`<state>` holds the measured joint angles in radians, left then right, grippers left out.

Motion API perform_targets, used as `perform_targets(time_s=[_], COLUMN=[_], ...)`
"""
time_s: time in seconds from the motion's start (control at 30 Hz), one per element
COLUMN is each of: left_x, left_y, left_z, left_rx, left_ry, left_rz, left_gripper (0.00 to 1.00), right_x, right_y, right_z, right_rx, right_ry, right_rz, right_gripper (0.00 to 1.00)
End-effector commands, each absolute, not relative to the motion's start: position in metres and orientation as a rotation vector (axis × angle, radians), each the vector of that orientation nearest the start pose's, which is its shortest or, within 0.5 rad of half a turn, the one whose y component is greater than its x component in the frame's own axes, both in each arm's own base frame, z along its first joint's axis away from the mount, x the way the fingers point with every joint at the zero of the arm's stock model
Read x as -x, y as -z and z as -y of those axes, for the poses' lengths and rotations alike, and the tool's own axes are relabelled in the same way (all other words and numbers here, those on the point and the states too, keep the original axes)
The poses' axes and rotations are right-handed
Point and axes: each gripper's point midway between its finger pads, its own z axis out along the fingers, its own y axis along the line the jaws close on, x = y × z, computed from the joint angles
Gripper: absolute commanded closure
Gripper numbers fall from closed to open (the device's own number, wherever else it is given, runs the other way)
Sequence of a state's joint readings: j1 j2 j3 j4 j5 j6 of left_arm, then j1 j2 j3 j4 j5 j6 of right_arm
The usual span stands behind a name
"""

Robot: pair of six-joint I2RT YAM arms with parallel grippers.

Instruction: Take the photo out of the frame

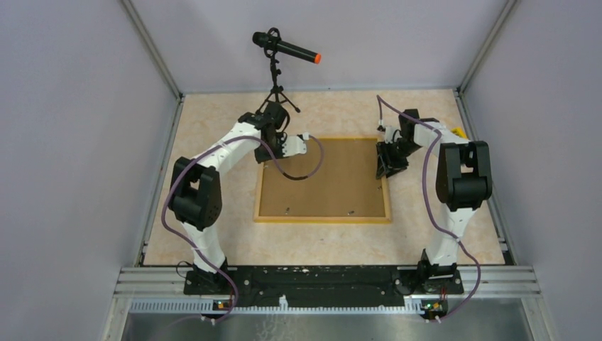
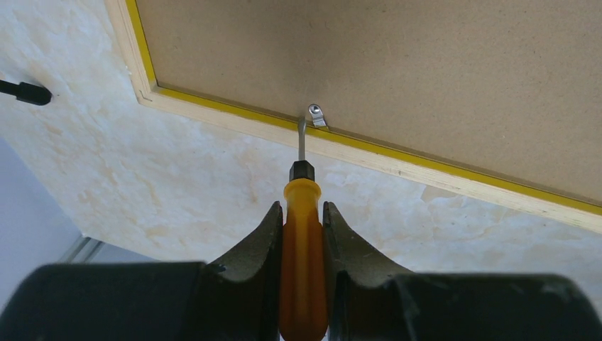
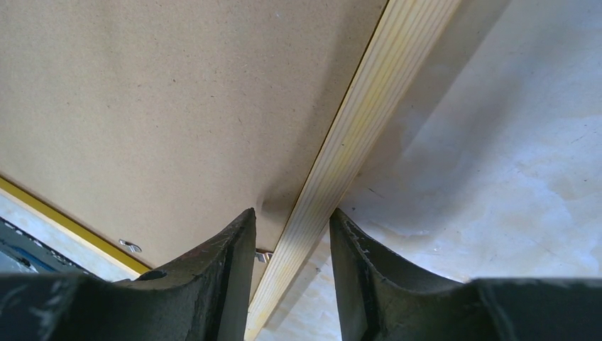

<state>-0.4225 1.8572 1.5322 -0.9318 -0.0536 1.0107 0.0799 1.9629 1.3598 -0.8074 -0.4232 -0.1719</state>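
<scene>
Frame point(image 1: 323, 177) lies back-up at the centre of the counter point(image 1: 426, 234), brown board showing. Right pincer point(image 3: 291, 217) is closing on the frame's pale wood rail at 2 o'clock. Left pincer point(image 2: 303, 207), at 11 o'clock, grips an orange screwdriver point(image 2: 302, 188), its tip at a metal clip point(image 2: 315, 116). Microphone point(image 1: 287, 48) stands at 12 o'clock.
</scene>
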Motion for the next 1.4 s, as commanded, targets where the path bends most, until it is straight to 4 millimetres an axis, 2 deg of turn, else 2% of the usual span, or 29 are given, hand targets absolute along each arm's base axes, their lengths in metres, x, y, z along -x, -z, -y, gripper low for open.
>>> perform_targets(time_s=[0.0, 0.27, 0.57, 0.8, 1.1, 1.2, 1.37], left_x=[-0.374, -0.358, -0.347, -0.335, -0.337, -0.344, -0.357], left_y=[-0.1, -0.098, -0.102, -0.101, -0.1, -0.1, -0.101], left_z=[0.12, 0.127, 0.132, 0.138, 0.15, 0.146, 0.13], left_rx=[-1.966, -2.084, -2.105, -2.109, -1.947, -1.834, -1.57], left_ry=[-0.262, -0.258, -0.211, -0.112, -0.017, 0.013, 0.158], left_rz=[-2.119, -2.069, -2.079, -2.107, -2.208, -2.276, -2.447], left_gripper=[1.0, 1.0, 1.0, 1.0, 1.0, 1.0, 1.0], right_x=[-0.344, -0.342, -0.339, -0.339, -0.337, -0.337, -0.335], right_y=[-0.03, -0.029, -0.027, -0.027, -0.028, -0.028, -0.028], right_z=[-0.094, -0.093, -0.093, -0.093, -0.094, -0.093, -0.093], right_rx=[0.414, 0.411, 0.403, 0.395, 0.392, 0.394, 0.393], right_ry=[-0.626, -0.622, -0.627, -0.627, -0.631, -0.626, -0.624], right_rz=[-2.871, -2.875, -2.884, -2.883, -2.885, -2.885, -2.887], right_gripper=[0.58, 0.59, 0.61, 0.62, 0.62, 0.62, 0.62])
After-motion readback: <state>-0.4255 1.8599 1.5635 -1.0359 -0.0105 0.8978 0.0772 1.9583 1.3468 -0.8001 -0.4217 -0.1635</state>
